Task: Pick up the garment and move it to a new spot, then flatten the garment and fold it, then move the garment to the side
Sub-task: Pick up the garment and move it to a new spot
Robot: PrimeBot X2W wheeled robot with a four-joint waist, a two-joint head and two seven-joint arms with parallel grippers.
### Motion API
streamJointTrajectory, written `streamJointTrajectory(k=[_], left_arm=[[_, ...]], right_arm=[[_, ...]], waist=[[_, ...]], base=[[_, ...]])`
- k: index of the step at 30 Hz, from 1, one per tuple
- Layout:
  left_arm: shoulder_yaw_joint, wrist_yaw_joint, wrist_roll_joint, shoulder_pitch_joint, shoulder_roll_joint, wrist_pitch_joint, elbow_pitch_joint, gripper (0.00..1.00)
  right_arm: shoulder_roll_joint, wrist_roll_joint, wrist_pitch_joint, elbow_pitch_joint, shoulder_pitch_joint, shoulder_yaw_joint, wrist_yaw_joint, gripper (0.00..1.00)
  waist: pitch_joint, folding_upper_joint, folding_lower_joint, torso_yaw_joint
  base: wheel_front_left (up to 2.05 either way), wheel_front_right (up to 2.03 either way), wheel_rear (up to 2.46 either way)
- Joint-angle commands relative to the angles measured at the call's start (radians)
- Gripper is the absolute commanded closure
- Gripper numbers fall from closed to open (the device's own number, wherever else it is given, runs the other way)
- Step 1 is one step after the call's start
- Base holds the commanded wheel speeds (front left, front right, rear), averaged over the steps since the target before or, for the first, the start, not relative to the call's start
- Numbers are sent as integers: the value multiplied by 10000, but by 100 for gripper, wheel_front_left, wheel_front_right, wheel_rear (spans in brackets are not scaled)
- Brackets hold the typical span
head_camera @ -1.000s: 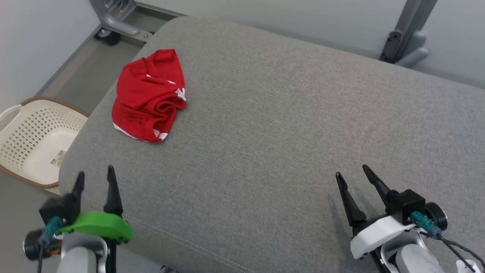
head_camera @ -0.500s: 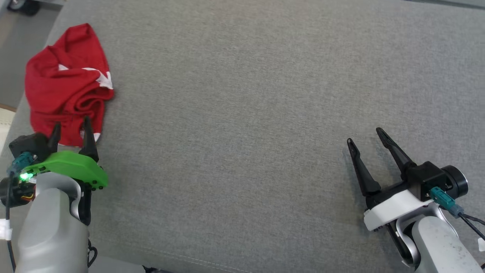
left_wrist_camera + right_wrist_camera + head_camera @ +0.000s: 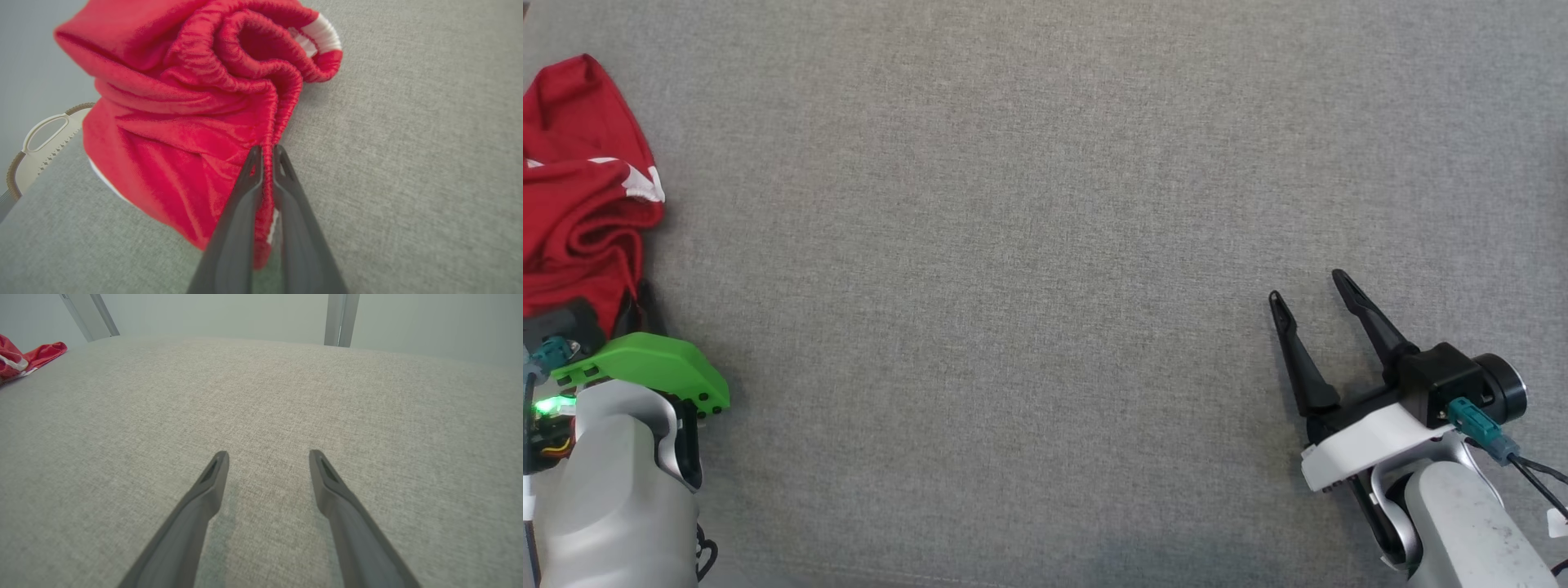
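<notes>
The garment (image 3: 580, 204) is a crumpled red piece with white trim, lying at the far left of the grey cushion (image 3: 1045, 245). In the left wrist view the garment (image 3: 175, 122) bulges just ahead, and my left gripper (image 3: 266, 153) is shut on its gathered red hem, the cloth pinched between both fingers. In the head view the left gripper (image 3: 637, 298) is half buried under the garment's near edge. My right gripper (image 3: 1311, 286) stands open low over bare cushion at the lower right, nothing between its fingers (image 3: 214, 469). A corner of the garment (image 3: 24, 359) shows far left in the right wrist view.
A cream perforated basket (image 3: 41, 139) with a brown rim sits beyond the cushion's left edge. Grey metal frame posts (image 3: 341, 318) rise behind the cushion's far edge. Bare cushion stretches between the two grippers.
The head camera has tilted and shifted, so the garment slid to the picture's left. My left gripper reached forward to the garment's near edge and closed on it. The right gripper stays open.
</notes>
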Motion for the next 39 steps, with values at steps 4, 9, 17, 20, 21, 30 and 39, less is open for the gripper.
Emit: streamJointTrajectory(k=[4, 9, 17, 20, 21, 30, 39], left_arm=[[67, -251, 178, 182, 232, 8, -409, 100], [-107, -694, 465, 282, 209, 8, -2034, 100], [-2551, -901, 467, -268, -673, 8, -4118, 100], [-4020, -882, -427, -510, -1030, 11, -4706, 100], [-4458, -883, -884, -567, -1178, 14, -4944, 100], [-6888, -212, -5366, -126, -1450, 13, -8074, 100], [-6364, 51, -5049, 1360, -1433, 12, -6027, 100]], right_arm=[[289, 110, -30, 147, -101, 34, -15, 0], [728, 255, -30, 374, 109, 50, -15, 0], [1257, 424, -30, 733, 544, -118, -15, 0], [1356, 486, -30, 821, 663, -219, -15, 0], [1392, 497, -30, 848, 735, -257, -15, 0], [1572, 449, -30, 883, 973, -498, -15, 0], [1591, 389, -30, 853, 683, -697, -14, 0]], waist=[[-556, 65, 0, -48], [-1345, 65, 0, -137], [-2530, 65, 0, -701], [-2812, 65, 0, -1064], [-2896, 65, 0, -1195], [-2989, 65, 0, -2317], [-2387, 65, 0, -2659]], base=[[0, 0, 0], [0, 0, 0], [0, 0, 0], [0, 0, 0], [0, 0, 0], [0, 0, 0], [0, 0, 0]])
